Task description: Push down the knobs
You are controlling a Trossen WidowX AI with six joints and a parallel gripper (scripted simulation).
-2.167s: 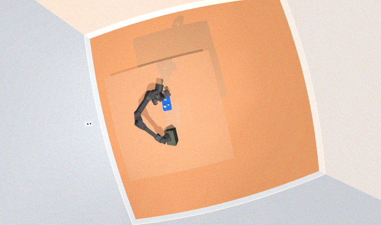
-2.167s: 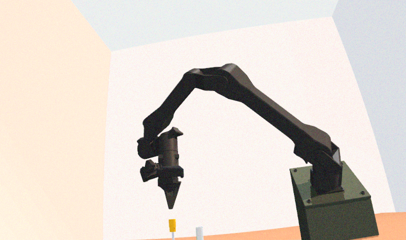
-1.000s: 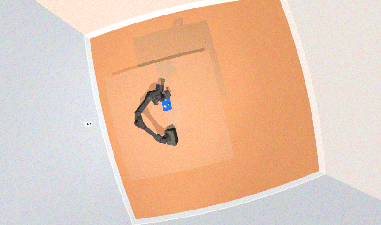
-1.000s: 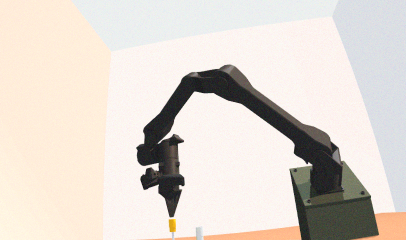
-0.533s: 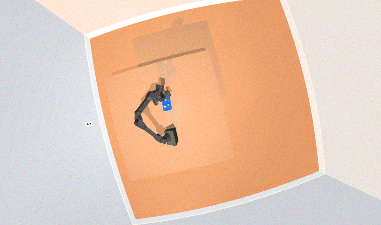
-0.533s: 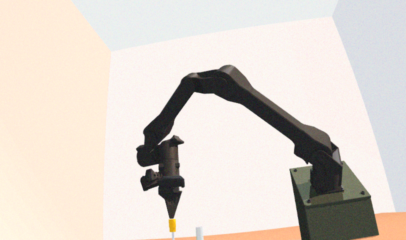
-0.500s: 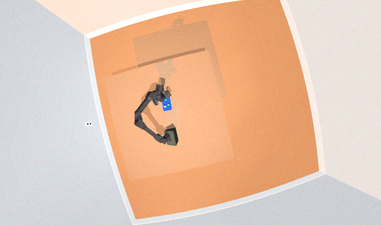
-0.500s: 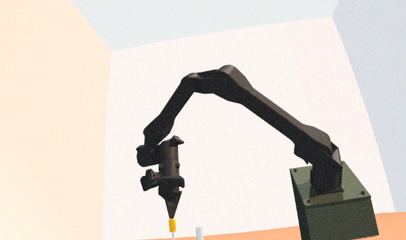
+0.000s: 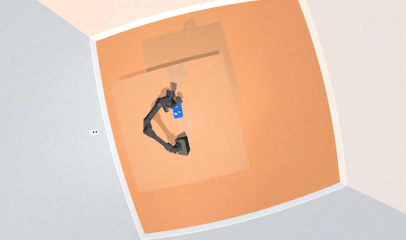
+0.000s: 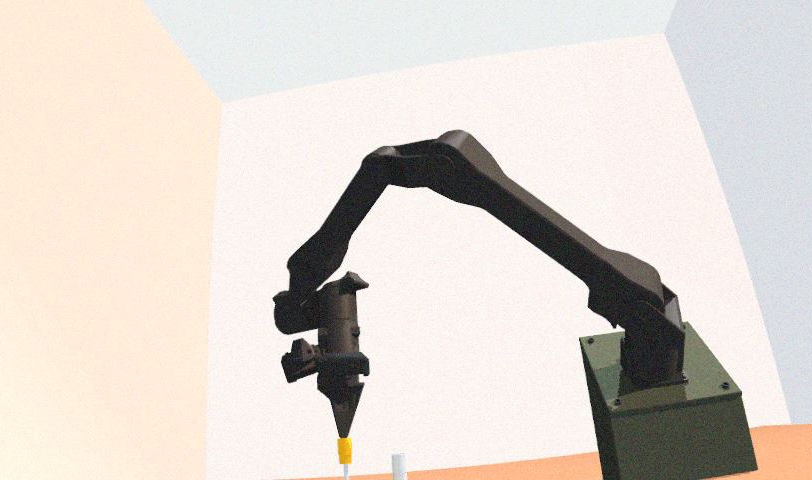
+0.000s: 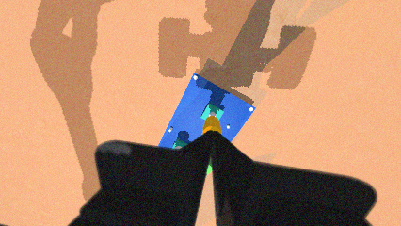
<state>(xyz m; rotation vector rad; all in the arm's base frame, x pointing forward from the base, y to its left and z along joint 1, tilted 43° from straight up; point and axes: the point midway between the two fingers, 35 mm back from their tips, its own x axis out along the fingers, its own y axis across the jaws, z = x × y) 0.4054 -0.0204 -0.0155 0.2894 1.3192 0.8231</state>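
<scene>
While the arm (image 10: 487, 190) arches over from its green base (image 10: 672, 410), the pincer (image 10: 344, 433) points straight down with its two dark fingers pressed together into a single tip, clenched on nothing. That tip meets the top of the yellow knob (image 10: 344, 450), which sits on a thin pale shaft at the bottom edge of the exterior view. Just to the right of it, apart from the pincer, stands the white knob (image 10: 399, 465), reaching less high than the yellow one.

From the wrist view the blue circuit board (image 11: 193, 110) lies tilted on the orange table (image 11: 339, 141), with small white dots at its corners. The yellow knob (image 11: 212, 125) shows right at the point where the fingers meet, over a teal part (image 11: 213, 112) of the board. A second teal part (image 11: 179, 143) sits nearer the camera, partly hidden by the left finger.

From above, the board (image 9: 177, 112) rests between the base (image 9: 182, 145) and the far edge of the table, with the pincer over its far end; two pale spots show on the board.
</scene>
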